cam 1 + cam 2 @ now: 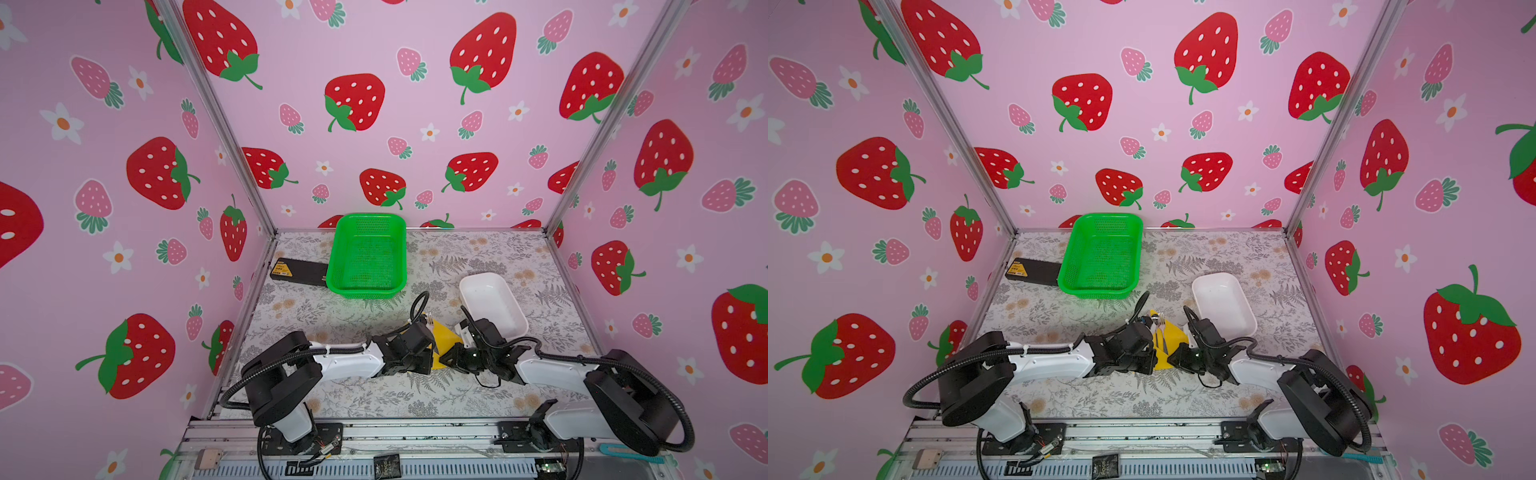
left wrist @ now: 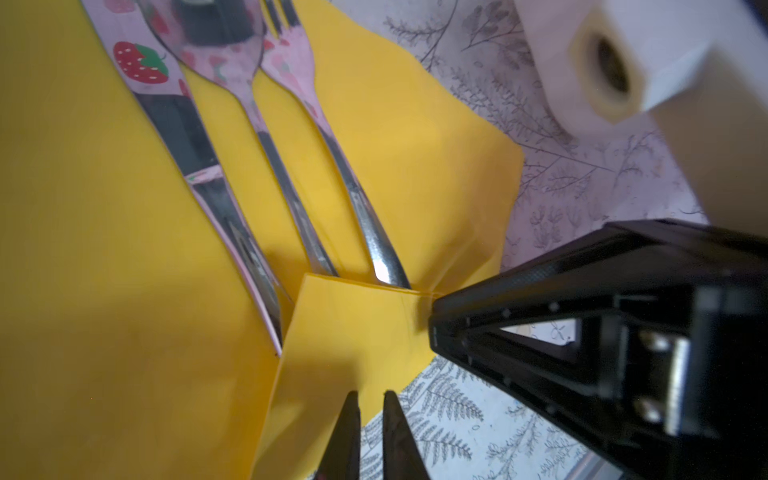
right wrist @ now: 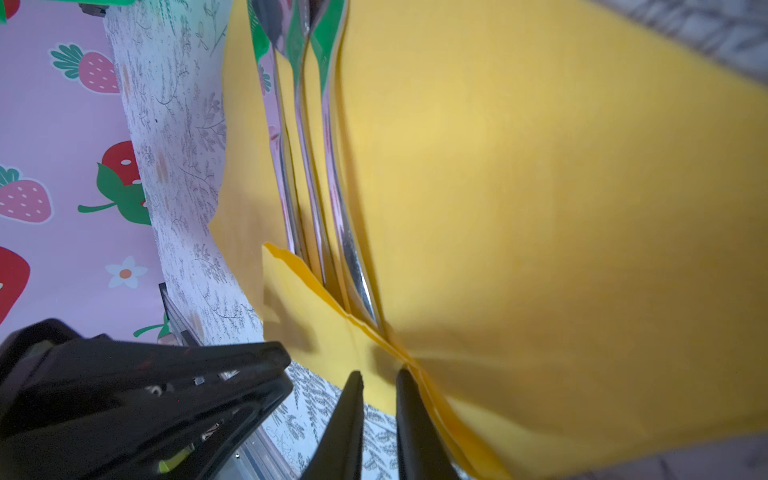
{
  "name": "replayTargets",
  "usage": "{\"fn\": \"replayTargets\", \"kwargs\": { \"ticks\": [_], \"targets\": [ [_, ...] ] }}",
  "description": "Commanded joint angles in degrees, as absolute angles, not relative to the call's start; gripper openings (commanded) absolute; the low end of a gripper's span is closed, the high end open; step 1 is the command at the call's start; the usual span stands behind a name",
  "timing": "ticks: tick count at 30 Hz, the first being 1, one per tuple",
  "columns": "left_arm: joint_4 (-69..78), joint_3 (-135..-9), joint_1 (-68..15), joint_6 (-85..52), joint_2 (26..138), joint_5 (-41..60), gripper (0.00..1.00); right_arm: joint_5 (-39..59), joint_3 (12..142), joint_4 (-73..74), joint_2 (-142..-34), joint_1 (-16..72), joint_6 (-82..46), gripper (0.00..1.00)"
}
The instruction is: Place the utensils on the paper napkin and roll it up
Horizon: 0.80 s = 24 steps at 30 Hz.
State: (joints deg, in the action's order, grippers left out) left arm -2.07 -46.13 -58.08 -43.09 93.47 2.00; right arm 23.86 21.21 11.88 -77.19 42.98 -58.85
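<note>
The paper napkin (image 2: 104,249), a thin matte sheet of bright yellow, lay on the table (image 2: 582,174) between the two tools. It was smooth apart from a few soft creases. One part of it lay doubled over as a straight-edged flap (image 2: 353,332).

The utensils (image 2: 286,187) rested on the napkin directly ahead of the left tool (image 2: 371,395). They were three slim pieces of polished metal, side by side and nearly parallel, bright enough to mirror pink and strawberry red. They were a flat-bladed knife (image 2: 178,129), a spoon (image 2: 216,37) with a rounded bowl and a fork (image 2: 286,25) with narrow tines. The spoon's and fork's tapering handles ran under the flap, while the knife's end lay at the flap's side edge.

The left tool's black, pointed fingers stood almost together with only a thin slit between them. Their tips were at the flap's lower edge, and whether any paper sat between them could not be told. The right tool (image 3: 379,374) was drawn in just as narrowly. It pinched the napkin at the end of the fold line, where the creases gathered at its tips.

In a top view, a glossy white oblong dish (image 1: 492,303) with rounded corners sat just beyond the right tool. A green perforated plastic basket (image 1: 371,215) stood well beyond the left tool, with a flat black box (image 1: 297,272) just beside it. The table's cover was printed with grey ferns.
</note>
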Motion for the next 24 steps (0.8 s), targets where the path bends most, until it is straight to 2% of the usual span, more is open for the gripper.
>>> {"fn": "replayTargets", "kwargs": {
  "ticks": [1,8,11,24],
  "targets": [
    [-3.7,-47.4,-57.6,-44.3,94.6,0.6,0.14,23.9,22.2,10.9,-75.8,42.8,-58.3,0.19],
    [-4.1,-46.6,-57.4,-44.3,94.9,0.0,0.12,22.0,22.7,7.3,-70.4,42.8,-55.5,0.2],
    [-4.4,-46.9,-57.4,-44.0,95.1,0.1,0.12,19.5,24.0,1.3,-69.8,42.8,-54.1,0.2],
    [-4.3,-46.3,-57.4,-43.7,95.1,0.6,0.12,13.9,20.4,-4.2,-69.5,42.7,-53.6,0.18]
  ]
}}
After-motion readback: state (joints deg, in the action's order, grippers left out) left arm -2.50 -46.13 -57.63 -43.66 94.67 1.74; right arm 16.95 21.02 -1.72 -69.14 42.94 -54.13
